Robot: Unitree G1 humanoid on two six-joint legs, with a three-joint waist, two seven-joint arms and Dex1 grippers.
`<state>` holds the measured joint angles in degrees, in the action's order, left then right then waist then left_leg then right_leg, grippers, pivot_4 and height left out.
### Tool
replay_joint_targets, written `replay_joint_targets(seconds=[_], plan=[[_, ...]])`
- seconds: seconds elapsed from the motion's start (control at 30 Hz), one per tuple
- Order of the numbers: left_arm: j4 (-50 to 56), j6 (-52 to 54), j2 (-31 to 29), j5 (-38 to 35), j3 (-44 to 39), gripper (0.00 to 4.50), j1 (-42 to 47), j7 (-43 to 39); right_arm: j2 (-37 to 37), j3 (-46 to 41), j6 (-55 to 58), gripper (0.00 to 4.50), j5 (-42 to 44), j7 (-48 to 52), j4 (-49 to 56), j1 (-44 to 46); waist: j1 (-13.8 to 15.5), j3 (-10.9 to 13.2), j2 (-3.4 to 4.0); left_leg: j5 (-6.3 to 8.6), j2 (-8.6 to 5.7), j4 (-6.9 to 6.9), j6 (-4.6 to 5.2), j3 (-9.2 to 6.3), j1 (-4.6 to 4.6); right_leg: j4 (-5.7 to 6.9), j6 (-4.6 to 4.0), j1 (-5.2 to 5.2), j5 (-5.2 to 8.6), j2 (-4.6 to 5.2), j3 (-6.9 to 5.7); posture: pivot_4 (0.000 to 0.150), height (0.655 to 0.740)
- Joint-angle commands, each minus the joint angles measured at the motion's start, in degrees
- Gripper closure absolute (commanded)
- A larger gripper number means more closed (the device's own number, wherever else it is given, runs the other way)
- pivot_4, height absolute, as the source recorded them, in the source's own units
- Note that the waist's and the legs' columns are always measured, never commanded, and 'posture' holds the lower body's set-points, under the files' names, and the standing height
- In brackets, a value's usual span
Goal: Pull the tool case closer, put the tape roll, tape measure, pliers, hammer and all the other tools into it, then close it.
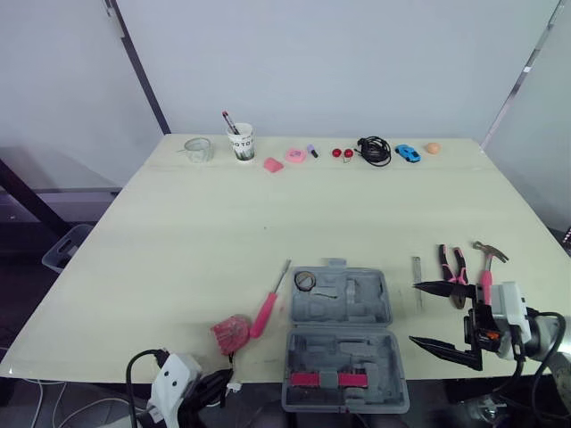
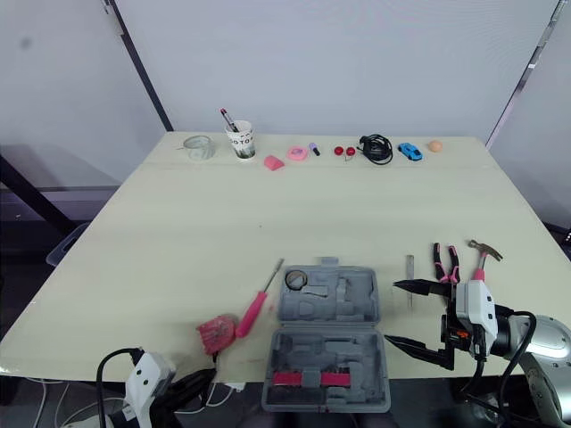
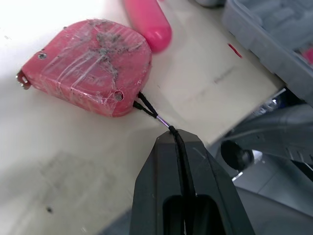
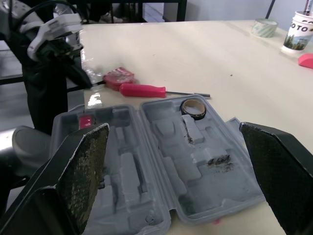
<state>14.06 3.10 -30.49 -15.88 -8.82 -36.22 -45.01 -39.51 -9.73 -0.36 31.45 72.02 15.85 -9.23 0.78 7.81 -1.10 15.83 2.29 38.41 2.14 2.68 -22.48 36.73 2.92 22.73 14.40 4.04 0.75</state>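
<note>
Pinches cord [image 3: 151, 111] of tape measure [image 3: 88, 66] in shut left fingers [image 3: 166, 156], left of tool case [image 1: 348, 357], likely for dragging in. Holds right fingers [image 1: 442, 287] wide apart, empty, just right of open case at near bench [image 1: 223, 223] edge.

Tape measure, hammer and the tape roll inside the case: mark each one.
tape measure [image 3: 88, 63]: left wrist view, on its pink casing.
hammer [image 1: 487, 275]: left eye view, on its handle.
tape roll [image 4: 194, 116]: right wrist view, on its dark outer band.

Tapered black fingers [image 1: 442, 287], white wrist housings [image 1: 510, 303], looping black cables [image 1: 546, 315], silver-grey forearm [image 2: 549, 346].
</note>
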Motion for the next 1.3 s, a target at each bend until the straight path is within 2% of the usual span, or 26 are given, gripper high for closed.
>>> replay_joint_targets(seconds=[0.03,0.07,0.13,0.17,0.2,0.33,0.5,0.67,1.1,1.3], plan=[[-2.4,-5.3,-0.1,-0.1,-0.8,3.66,-1.0,-2.2,0.1,-0.2,-0.9,0.00,0.3,-0.2,1.0,-0.2,0.0,0.0,0.01,0.00,0.00,0.00,0.00,0.00,0.00,0.00,0.00,0.00,0.00,0.00,-0.01,0.150,0.7400],[-3.4,-7.4,-0.1,0.4,-0.8,3.19,-1.2,-2.7,0.1,-0.2,-0.9,0.00,0.2,-0.2,0.9,-0.2,0.0,0.0,0.01,0.00,0.00,0.00,0.00,0.01,0.00,0.00,0.00,0.00,0.00,0.00,0.00,0.150,0.7400],[-5.4,-10.9,0.2,0.8,-1.4,2.59,-1.4,-3.1,0.1,-0.1,-1.0,0.00,0.2,-0.1,0.7,0.0,0.0,0.0,0.01,0.00,0.00,0.00,0.00,0.01,0.00,0.00,0.00,0.00,0.00,0.01,0.00,0.150,0.7400],[-6.4,-12.3,0.2,0.3,-1.8,2.01,-1.4,-3.5,0.1,-0.1,-1.1,0.00,0.1,-0.1,0.5,0.1,0.0,0.0,0.01,0.00,0.00,0.00,0.00,0.01,0.00,0.00,0.00,0.01,0.00,0.01,0.00,0.150,0.7400],[-7.4,-14.2,0.2,-0.3,-2.3,1.90,-1.3,-4.3,0.1,-0.1,-1.2,0.00,0.0,-0.1,0.3,0.3,0.0,0.0,0.02,0.00,0.01,0.00,0.00,0.01,0.00,0.00,0.00,0.02,0.00,0.01,0.00,0.150,0.7400],[-12.1,-21.9,-0.7,-1.7,-3.8,0.04,-0.1,-8.3,0.3,0.1,-1.6,0.00,-0.4,-0.3,-0.3,1.0,0.0,0.0,0.01,0.00,0.02,0.00,0.00,0.01,-0.03,0.00,0.00,0.06,0.00,0.01,0.00,0.150,0.7400],[-16.1,-26.6,-2.5,-1.1,-3.8,0.04,4.8,-10.6,0.9,0.2,-2.1,0.00,-0.9,-0.6,-0.8,1.3,0.1,0.0,0.01,0.00,0.01,0.01,0.00,0.00,-0.05,0.00,0.00,0.06,0.00,0.02,-0.03,0.150,0.7400],[-17.2,-25.4,-3.8,-0.1,-2.2,0.04,10.9,-10.3,1.6,0.6,-2.4,0.00,-1.4,-1.4,-0.3,1.0,0.0,0.0,0.01,0.00,0.00,0.01,0.00,0.00,-0.06,0.01,0.00,0.05,-0.01,-0.01,-0.05,0.150,0.7400],[-15.3,-12.6,-6.4,2.0,1.2,0.04,19.8,-8.1,1.8,0.7,-3.1,0.00,-1.7,-2.6,-0.3,0.9,0.0,0.0,-0.01,-0.01,-0.01,0.01,0.01,0.02,-0.02,0.02,0.01,-0.03,-0.01,-0.30,-0.05,0.150,0.7400],[-17.6,-11.1,-6.8,3.9,3.8,0.04,23.1,-8.8,1.8,1.1,-3.3,0.00,-1.8,-2.6,-0.9,1.8,-0.1,0.0,-0.01,-0.01,0.00,0.00,0.01,0.03,-0.01,0.04,0.02,-0.04,-0.02,-0.36,-0.03,0.150,0.7400]])
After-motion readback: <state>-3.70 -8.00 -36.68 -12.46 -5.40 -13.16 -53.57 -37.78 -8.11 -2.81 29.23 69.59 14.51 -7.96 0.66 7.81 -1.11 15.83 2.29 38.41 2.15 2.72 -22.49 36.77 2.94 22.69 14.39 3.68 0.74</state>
